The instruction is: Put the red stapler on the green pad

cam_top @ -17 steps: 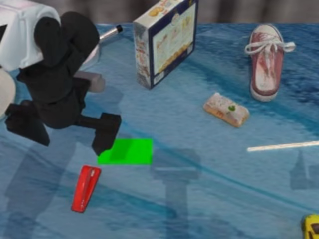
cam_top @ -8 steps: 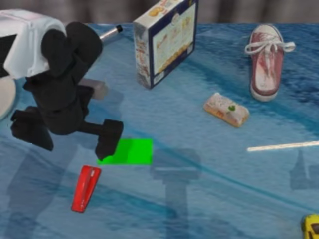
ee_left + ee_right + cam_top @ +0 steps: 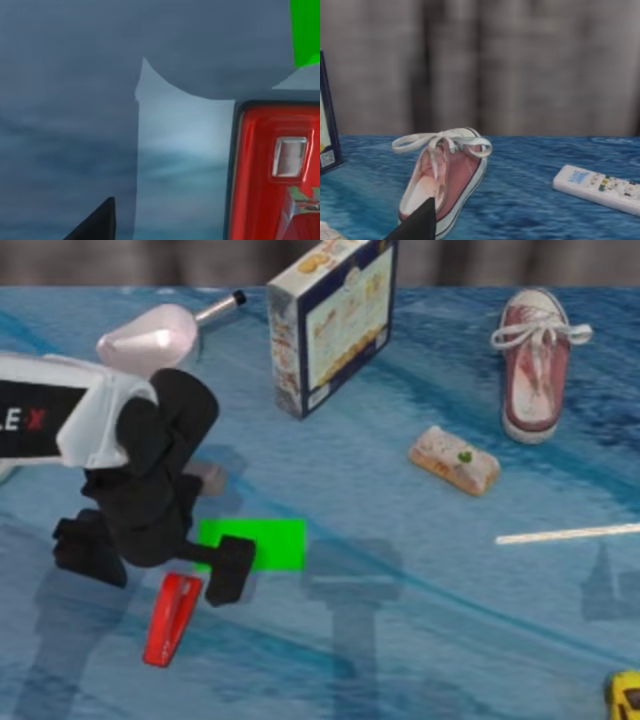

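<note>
The red stapler [image 3: 172, 618] lies flat near the front left of the table, its narrow end toward the front edge. The green pad [image 3: 265, 543] lies just behind and to its right, not touching it. My left gripper [image 3: 160, 562] hovers open over the stapler's wide end, one finger [image 3: 230, 570] covering the pad's front-left corner and the other [image 3: 90, 550] out to the left. In the left wrist view the stapler [image 3: 270, 175] fills one side, with a pad corner [image 3: 305, 30] beyond. My right gripper [image 3: 480, 235] is outside the top view, open and holding nothing, facing the sneaker.
A printed box [image 3: 330, 320] stands at the back centre, with a pink object [image 3: 150, 338] to its left. A red-and-white sneaker [image 3: 535, 360], a wrapped snack [image 3: 453, 460] and a white remote [image 3: 570, 533] lie to the right. A yellow toy [image 3: 625, 695] sits at the front right corner.
My left arm has swung toward the table's front. Its open gripper moved from the pad's left edge to above the stapler's wide end. The pink object behind it is now uncovered.
</note>
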Available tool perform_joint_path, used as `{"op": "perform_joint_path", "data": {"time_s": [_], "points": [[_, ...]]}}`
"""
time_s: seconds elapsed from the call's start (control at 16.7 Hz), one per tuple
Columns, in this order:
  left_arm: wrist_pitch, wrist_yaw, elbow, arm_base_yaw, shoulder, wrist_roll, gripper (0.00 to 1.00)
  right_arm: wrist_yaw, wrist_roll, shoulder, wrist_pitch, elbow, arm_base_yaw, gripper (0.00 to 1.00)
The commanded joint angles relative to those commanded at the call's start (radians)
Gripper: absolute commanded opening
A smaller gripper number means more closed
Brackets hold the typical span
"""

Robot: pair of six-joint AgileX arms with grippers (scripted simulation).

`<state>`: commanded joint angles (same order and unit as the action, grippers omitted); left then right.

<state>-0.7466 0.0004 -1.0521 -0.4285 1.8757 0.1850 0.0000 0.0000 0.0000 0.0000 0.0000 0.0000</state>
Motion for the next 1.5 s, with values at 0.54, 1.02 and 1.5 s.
{"op": "perform_joint_path", "data": {"time_s": [0.54,1.02,1.5], "points": [[0.004,0.000,0.003,0.000,0.002,0.000,0.62,0.000,0.000,0.000,0.000,0.000,0.000,1.00],[0.004,0.000,0.003,0.000,0.002,0.000,0.02,0.000,0.000,0.000,0.000,0.000,0.000,1.00],[0.004,0.000,0.003,0.000,0.002,0.000,0.00,0.000,0.000,0.000,0.000,0.000,0.000,1.00]]}}
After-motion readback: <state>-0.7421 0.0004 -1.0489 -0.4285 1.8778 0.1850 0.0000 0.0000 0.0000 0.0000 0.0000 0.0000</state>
